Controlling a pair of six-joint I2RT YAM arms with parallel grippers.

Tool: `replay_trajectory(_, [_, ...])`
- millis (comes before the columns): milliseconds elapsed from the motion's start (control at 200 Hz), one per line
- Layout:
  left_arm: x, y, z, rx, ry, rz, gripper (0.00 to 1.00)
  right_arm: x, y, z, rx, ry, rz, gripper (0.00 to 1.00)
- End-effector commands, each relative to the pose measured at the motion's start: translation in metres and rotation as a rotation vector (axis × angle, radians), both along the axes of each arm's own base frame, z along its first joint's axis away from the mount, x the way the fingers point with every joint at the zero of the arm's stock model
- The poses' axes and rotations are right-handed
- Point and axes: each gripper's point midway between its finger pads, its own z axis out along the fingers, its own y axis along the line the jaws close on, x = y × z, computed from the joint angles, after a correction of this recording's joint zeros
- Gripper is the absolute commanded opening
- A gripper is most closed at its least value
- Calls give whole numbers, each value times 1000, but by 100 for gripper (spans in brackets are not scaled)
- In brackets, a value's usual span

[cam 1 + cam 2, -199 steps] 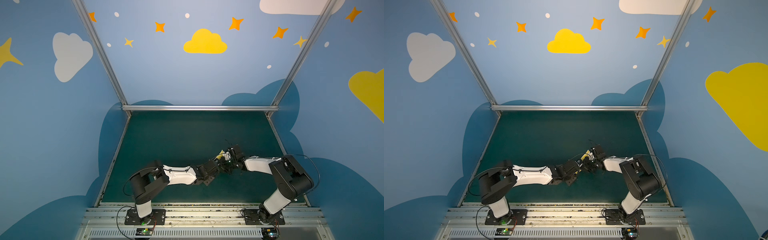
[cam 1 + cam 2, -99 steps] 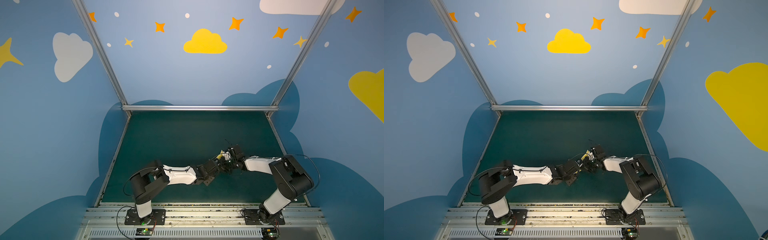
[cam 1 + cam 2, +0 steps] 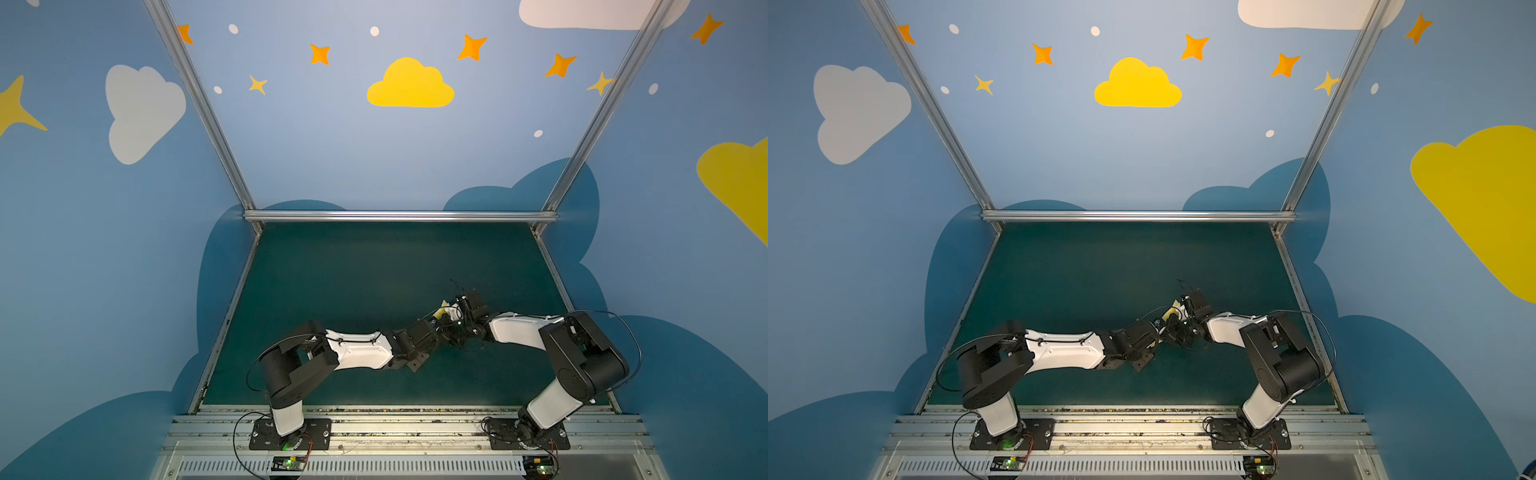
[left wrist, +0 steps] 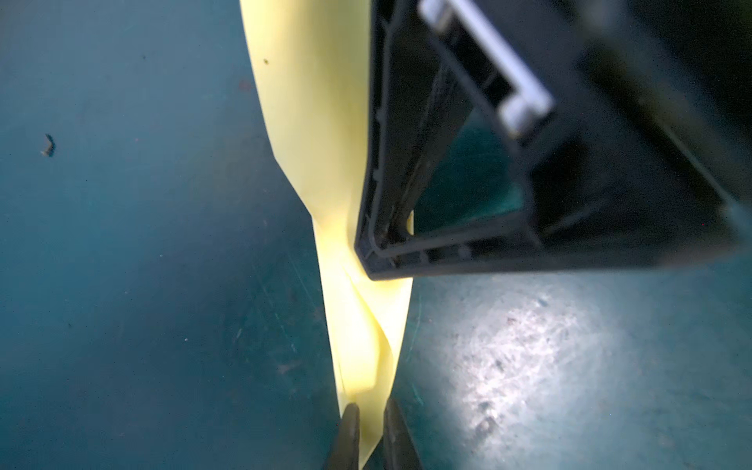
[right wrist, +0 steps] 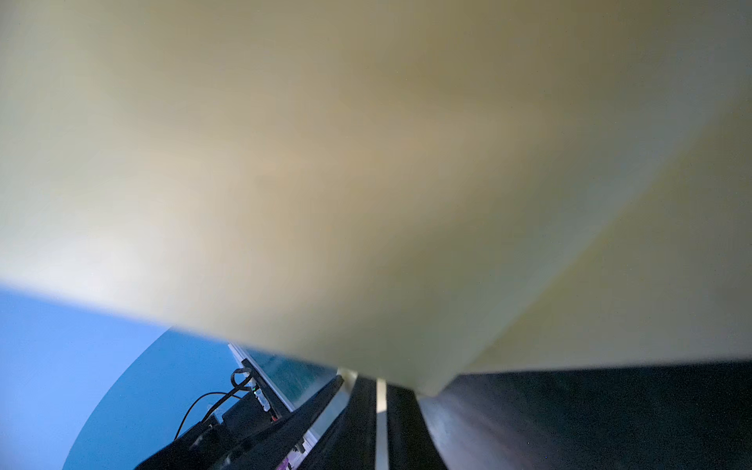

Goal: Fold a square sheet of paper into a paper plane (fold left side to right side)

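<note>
The square sheet of paper is folded into a slim, pale yellow paper plane (image 4: 325, 122), held in the air above the green mat (image 3: 374, 270) between my two grippers. In both top views only a bit of it (image 3: 443, 311) (image 3: 1171, 312) shows where the grippers meet. My left gripper (image 4: 368, 425) (image 3: 441, 323) (image 3: 1162, 328) is closing on its narrow end. My right gripper (image 3: 457, 320) (image 3: 1177, 322) (image 5: 366, 386) is shut on it further along, its black finger (image 4: 386, 183) flat against the paper. The paper (image 5: 366, 162) fills most of the right wrist view, blurred.
Aluminium rails (image 3: 399, 215) and blue painted walls close in the mat at the back and both sides. The arm bases sit on the metal rail (image 3: 415, 424) at the front. A small dark scrap (image 4: 49, 145) lies on the mat.
The left gripper's jaws are closing onto the narrow end of the paper. Both arms have stayed almost where they were.
</note>
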Motion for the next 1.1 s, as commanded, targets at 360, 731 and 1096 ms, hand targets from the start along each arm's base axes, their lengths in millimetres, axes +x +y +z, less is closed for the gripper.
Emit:
replay_trajectory(360, [-26, -18, -5, -25, 59, -140, 11, 13, 30, 30, 97, -112, 49, 9])
replay_trajectory(731, [-12, -10, 31, -165, 55, -36, 26, 12, 7, 1, 45, -59, -13, 7])
replay_trajectory(1096, [6, 8, 66, -431, 221, 147, 14, 8, 1, -4, 33, -45, -23, 7])
